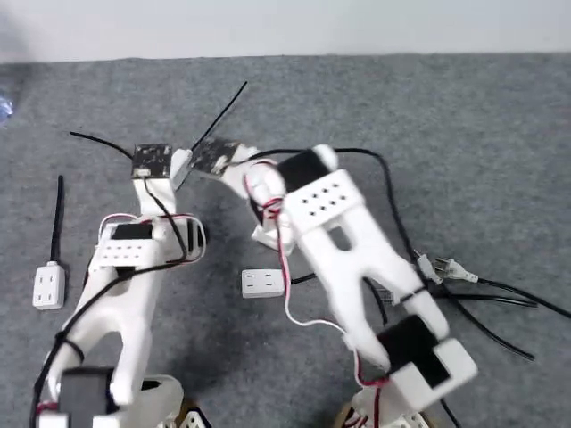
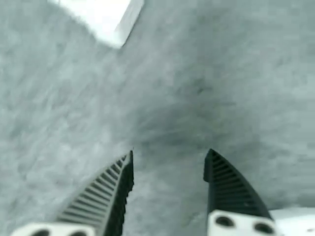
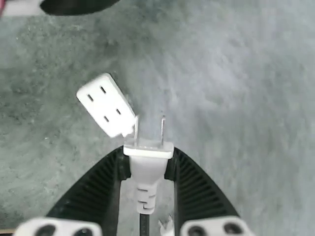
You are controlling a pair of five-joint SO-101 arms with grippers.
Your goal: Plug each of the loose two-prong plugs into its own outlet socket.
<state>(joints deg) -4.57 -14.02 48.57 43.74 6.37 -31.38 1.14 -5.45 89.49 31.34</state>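
Observation:
My right gripper [image 3: 147, 152] is shut on a white two-prong plug [image 3: 147, 164]. Its prongs point out past the fingertips toward a white outlet block [image 3: 106, 104] lying on the grey carpet just ahead and a little to one side, without touching it. In the high view a white outlet block [image 1: 263, 283] lies between the two arms, beside the right arm's lowered wrist. My left gripper [image 2: 170, 157] hangs open over bare carpet with nothing between its fingers. A second outlet block [image 1: 49, 285] on a black cord lies at the far left. Loose plugs [image 1: 443, 266] lie at the right.
Black cords [image 1: 500, 299] trail from the loose plugs toward the right edge. A white object [image 2: 101, 17] lies ahead of the left gripper. A pale wall [image 1: 285, 27] borders the far side of the carpet.

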